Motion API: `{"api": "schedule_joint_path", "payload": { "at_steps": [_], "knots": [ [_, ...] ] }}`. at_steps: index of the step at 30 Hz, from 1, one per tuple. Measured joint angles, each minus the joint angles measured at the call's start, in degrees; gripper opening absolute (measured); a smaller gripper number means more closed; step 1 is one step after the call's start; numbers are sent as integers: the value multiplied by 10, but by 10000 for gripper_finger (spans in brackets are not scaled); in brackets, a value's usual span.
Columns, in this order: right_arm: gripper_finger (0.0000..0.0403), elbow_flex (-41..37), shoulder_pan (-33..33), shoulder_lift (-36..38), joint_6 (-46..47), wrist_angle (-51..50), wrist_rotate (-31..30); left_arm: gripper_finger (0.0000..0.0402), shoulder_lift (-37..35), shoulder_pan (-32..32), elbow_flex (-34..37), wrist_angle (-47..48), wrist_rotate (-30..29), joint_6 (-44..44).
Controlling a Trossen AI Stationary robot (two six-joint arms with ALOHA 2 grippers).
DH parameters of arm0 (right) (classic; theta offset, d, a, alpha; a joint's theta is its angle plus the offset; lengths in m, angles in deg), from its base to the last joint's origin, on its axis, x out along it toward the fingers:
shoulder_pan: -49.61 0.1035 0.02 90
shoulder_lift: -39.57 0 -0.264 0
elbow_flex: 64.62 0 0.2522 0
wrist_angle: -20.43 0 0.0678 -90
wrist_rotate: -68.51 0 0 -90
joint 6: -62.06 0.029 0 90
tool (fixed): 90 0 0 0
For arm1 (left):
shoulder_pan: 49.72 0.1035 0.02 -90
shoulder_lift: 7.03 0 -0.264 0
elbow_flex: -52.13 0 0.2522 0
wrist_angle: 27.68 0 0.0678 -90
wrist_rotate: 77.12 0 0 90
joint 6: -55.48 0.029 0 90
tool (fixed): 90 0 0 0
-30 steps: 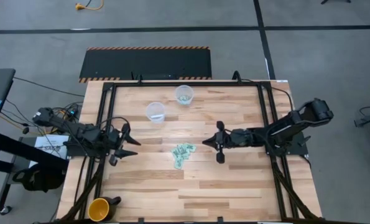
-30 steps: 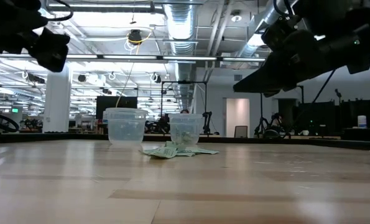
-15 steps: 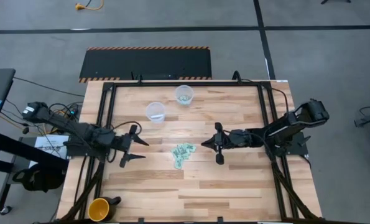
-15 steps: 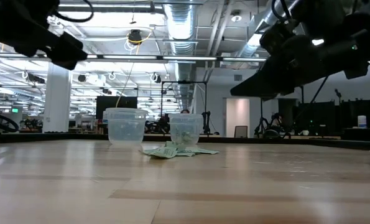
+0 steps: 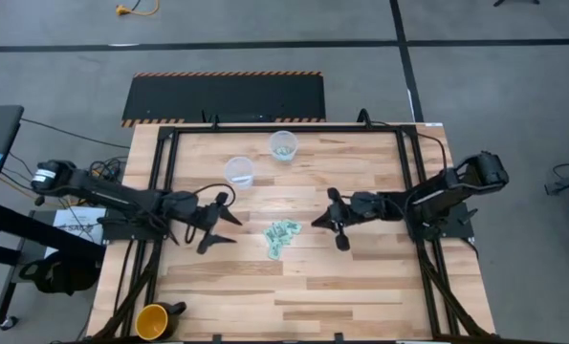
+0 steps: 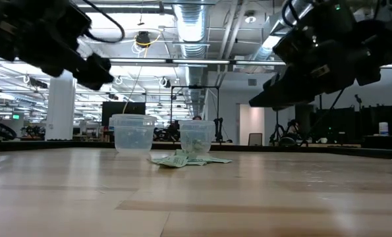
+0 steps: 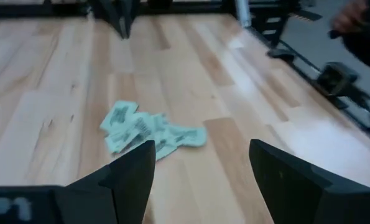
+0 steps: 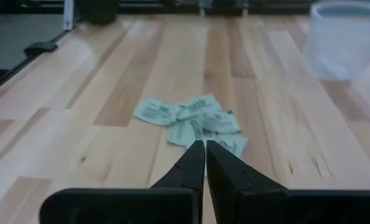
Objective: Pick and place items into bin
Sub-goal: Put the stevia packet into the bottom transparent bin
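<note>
A small heap of mint-green and white wrapped packets point(image 5: 282, 236) lies flat on the wooden table near its middle, also seen as packets point(image 7: 148, 129), packets point(image 8: 194, 123) and packets point(image 6: 186, 159). My left gripper point(image 5: 225, 224) hovers left of the heap, open, with its fingers wide apart in its wrist view point(image 7: 202, 149). My right gripper point(image 5: 315, 223) hovers right of the heap, shut, pointing at it point(image 8: 205, 146). Both are above the table in the low view, left gripper point(image 6: 100, 69) and right gripper point(image 6: 255, 102). Neither touches anything.
Two clear cups stand upright toward the far edge: one cup point(image 5: 238, 171) looks empty, the other cup point(image 5: 283, 145) holds some green pieces. A yellow cup point(image 5: 152, 321) sits at the near left corner. Black frame rails point(image 5: 265, 127) run along the far and side edges.
My left gripper has travelled toward the table's right, closing in on the heap of packets, staying open. The packets and cups have not moved.
</note>
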Motion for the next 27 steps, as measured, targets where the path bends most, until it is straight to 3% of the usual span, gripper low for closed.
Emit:
{"api": "schedule_joint_path", "payload": {
  "at_steps": [6, 27],
  "knots": [
    [10, 0, -9, 0, 15, -4, 0, 248, 72, 25, -18, -30, 5, -7],
    [10, 0, -9, 0, 41, -13, 0, 248, 359, 24, -239, 47, -2, 113]
  ]
}}
